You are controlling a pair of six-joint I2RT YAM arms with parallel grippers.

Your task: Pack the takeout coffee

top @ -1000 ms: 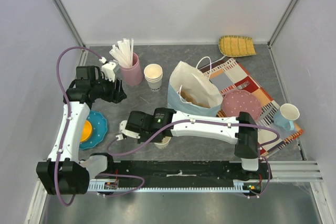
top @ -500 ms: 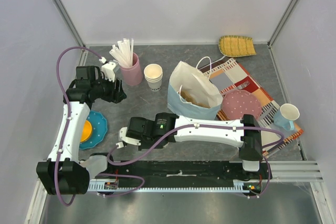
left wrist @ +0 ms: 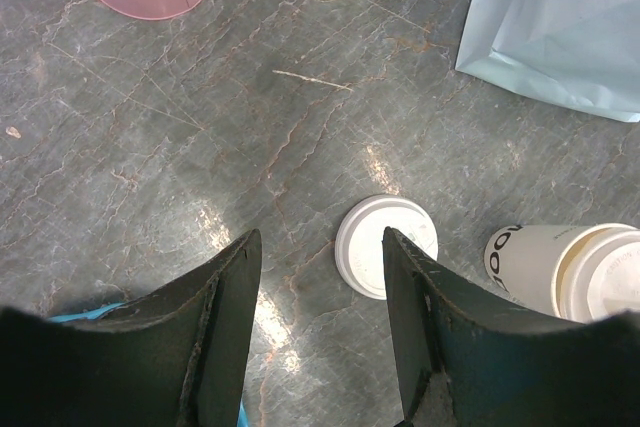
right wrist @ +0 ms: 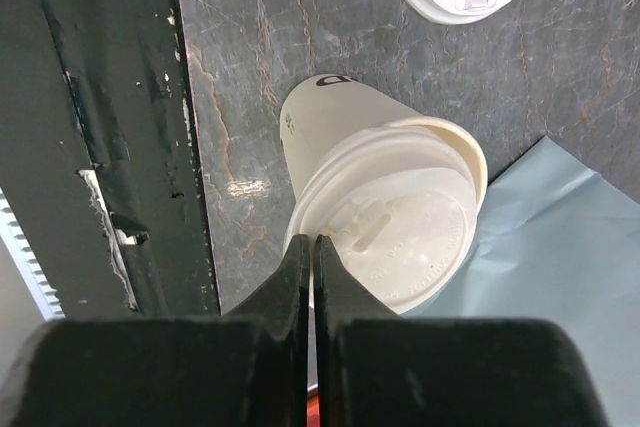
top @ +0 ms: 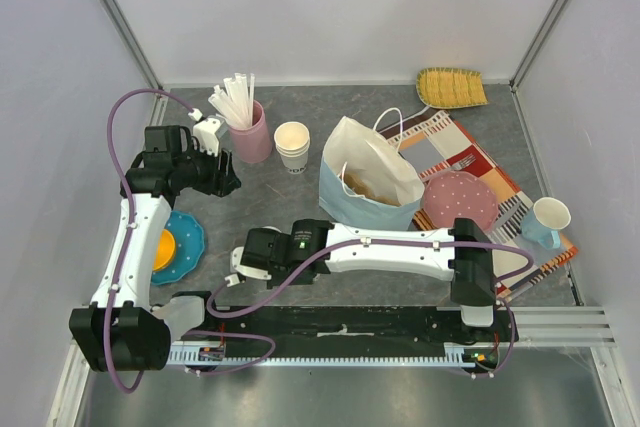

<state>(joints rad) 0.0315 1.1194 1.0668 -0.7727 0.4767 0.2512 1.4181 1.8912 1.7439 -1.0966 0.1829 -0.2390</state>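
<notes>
Lifting item: takeout coffee, best taken by the wall below its lid once the right hand, closed empty, is opened.

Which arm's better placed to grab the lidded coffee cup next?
Right, probably: the right tool, shut, hangs directly over the small white lidded paper cup. The left tool, open, faces the loose flat white lid instead.

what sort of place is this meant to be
Most likely a lab test cell staged as a café takeout counter: plain white walls enclose the table, and on it are a paper bag, a stack of paper cups, a pink holder of straws and a lidded coffee cup.
</notes>
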